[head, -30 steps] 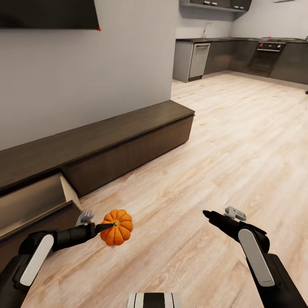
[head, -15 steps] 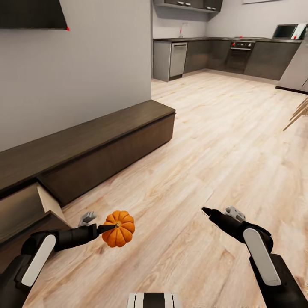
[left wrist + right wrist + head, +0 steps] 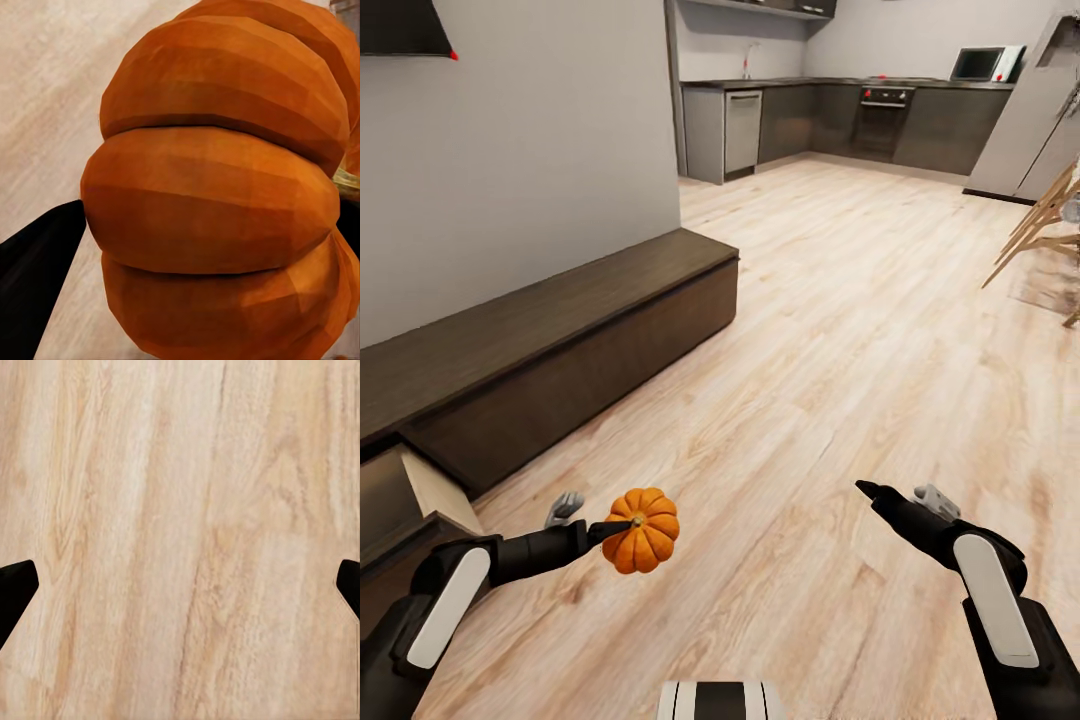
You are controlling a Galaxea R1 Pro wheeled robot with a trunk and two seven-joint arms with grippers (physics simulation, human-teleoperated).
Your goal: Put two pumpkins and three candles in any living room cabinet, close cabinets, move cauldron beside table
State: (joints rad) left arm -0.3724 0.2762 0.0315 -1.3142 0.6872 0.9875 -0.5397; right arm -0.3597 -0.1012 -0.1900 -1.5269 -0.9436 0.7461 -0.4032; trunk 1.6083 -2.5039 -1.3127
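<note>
The plank floor (image 3: 860, 330) is stretching off toward the kitchen while the long dark cabinet (image 3: 550, 350) is sitting along the wall at the left, its open drawer (image 3: 410, 495) at the picture's edge, so the robot risks rolling on past the place where the load belongs. The left end effector (image 3: 622, 528) is pinching the pumpkin (image 3: 644, 543) by a thin bite near its stem, above the floor and near that drawer, so a jolt could be shaking it loose and sending it rolling away. The right end effector (image 3: 180, 585) is hanging spread and empty over bare boards.

The head view looks forward and down over both arms along the cabinet (image 3: 560, 345) toward the kitchen, the left wrist view sits tight against the pumpkin (image 3: 217, 187), and the right wrist view faces the plank floor (image 3: 180, 532) closely, which all three views share.
</note>
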